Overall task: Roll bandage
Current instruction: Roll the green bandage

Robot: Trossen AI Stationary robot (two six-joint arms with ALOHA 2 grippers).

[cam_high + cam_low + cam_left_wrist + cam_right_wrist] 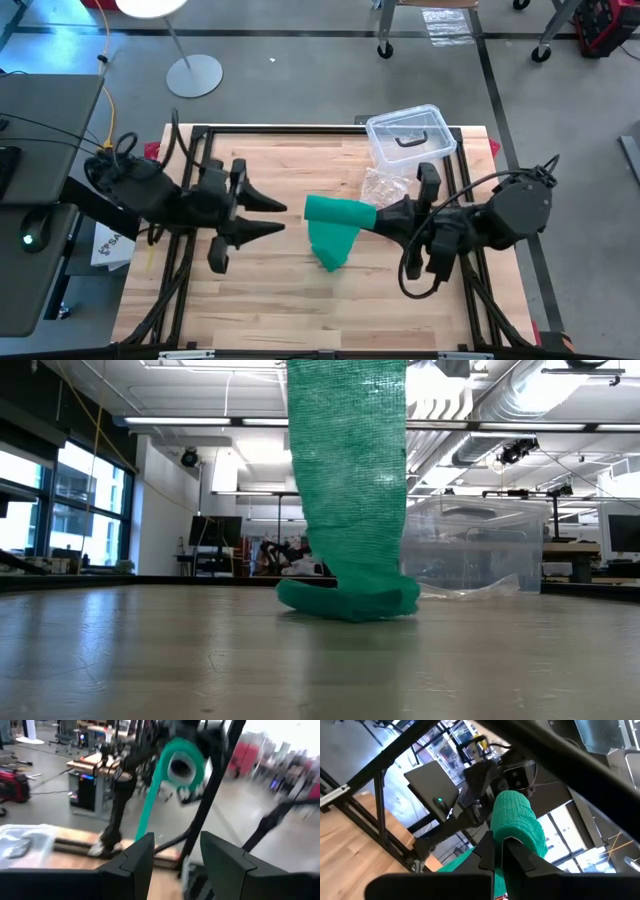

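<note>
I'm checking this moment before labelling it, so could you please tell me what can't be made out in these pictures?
- Low view: the bandage runs off the top edge; neither claw shows.
- High view: the plastic bag is partly hidden by the right arm, beside the clear box.
- Left wrist view: background blurred; the open left claw is empty.
- Right wrist view: the right claw, shut on the bandage roll, hides the roll's lower part.
</note>
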